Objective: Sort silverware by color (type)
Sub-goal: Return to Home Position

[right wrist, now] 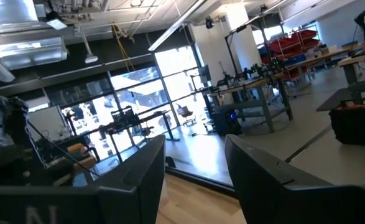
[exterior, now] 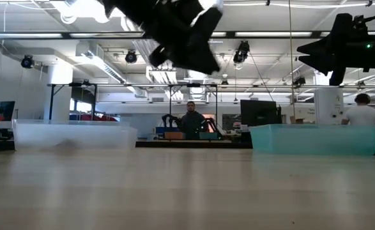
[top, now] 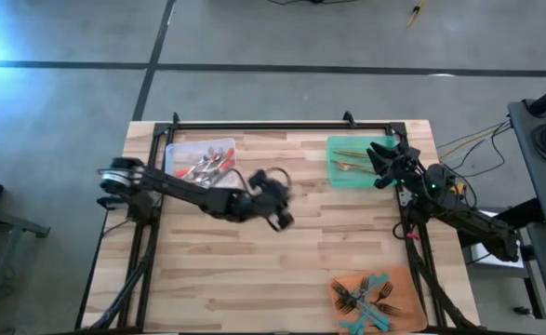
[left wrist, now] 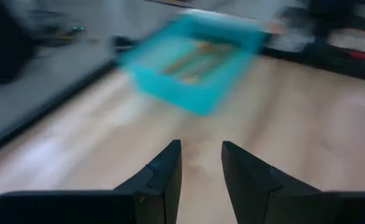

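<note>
From overhead only, teal forks [top: 373, 296]

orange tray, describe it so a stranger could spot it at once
On the light wooden table, look to the bottom right corner in the high view. The flat orange tray lies there, holding teal-handled silverware. The other two, a green tray and a clear tray, sit along the opposite edge.

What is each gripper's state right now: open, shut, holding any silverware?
Left gripper: open, empty, above the middle of the light wooden table.
Right gripper: open, empty, raised by the flat translucent green tray.
</note>
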